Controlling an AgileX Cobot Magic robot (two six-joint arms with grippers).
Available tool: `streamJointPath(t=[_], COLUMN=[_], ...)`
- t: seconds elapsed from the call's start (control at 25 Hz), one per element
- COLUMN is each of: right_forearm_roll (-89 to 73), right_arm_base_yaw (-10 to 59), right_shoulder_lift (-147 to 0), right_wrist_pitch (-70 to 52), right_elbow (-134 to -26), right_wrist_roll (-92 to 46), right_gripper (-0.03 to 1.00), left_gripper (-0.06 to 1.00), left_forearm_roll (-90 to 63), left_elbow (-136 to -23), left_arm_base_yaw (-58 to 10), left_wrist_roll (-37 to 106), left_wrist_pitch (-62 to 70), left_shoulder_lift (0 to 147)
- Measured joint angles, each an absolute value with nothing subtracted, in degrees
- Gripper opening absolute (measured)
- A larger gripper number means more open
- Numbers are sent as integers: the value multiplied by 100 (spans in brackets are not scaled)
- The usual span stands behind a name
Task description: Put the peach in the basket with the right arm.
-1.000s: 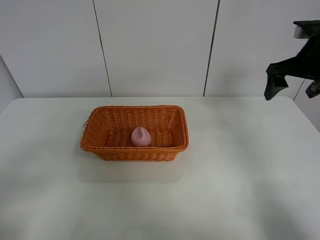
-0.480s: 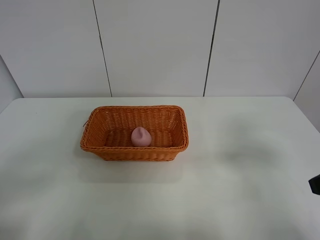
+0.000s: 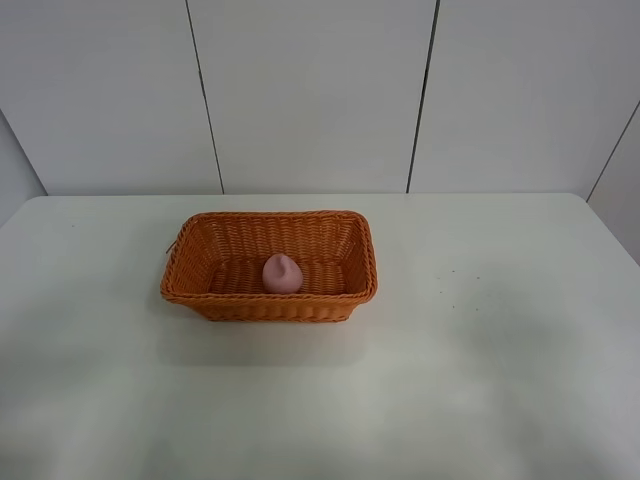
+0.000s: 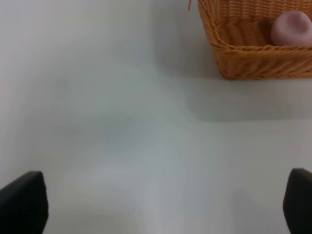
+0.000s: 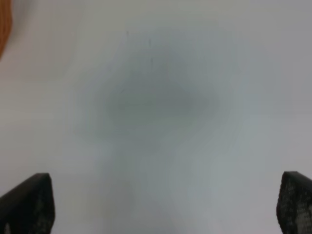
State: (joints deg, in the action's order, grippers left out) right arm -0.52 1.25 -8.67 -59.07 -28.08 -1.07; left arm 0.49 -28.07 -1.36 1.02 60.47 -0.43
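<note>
Blurring right wrist view, fingers [image 5: 29, 202] cropped.

A broad, matte white worktop [image 3: 480, 380] with rounded far corners fills the lower part of the high view. Behind it stands a pale grey panelled wall [image 3: 310, 90], split by thin dark vertical seams [image 3: 422, 95]. Soft, even light leaves faint grey shadows on the surface.

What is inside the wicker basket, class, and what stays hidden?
One peach sits in the basket, near its front wall. The peach's underside and the floor beneath it are covered.
</note>
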Motion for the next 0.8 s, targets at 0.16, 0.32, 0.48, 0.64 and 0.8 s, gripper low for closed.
streamJointPath(t=[0.16,0.32,0.48,0.64,0.8], right_forearm_roll=[-52,-52,-52,-52,-52], right_arm_base_yaw=[125,125,125,125,125], right_shoulder_lift=[-326,15,19,19,19], right_wrist_pitch=[-5896,-5895,-5895,-5895,-5895], right_elbow=[-2808,-2801,-2797,-2797,-2797], right_wrist_roll=[-107,-107,-89,-89,-89], right_gripper=[70,70,70,70,70], left_gripper=[99,99,99,99,99], left_forearm_roll=[49,49,49,49,49], left_elbow=[-2807,-2807,-2807,-2807,-2807], left_arm_base_yaw=[-136,-136,-136,-136,-136], left_wrist_roll=[102,102,102,102,102], left_wrist_pitch=[6047,6047,6047,6047,6047], left_shoulder_lift=[-43,-43,-43,-43,-43])
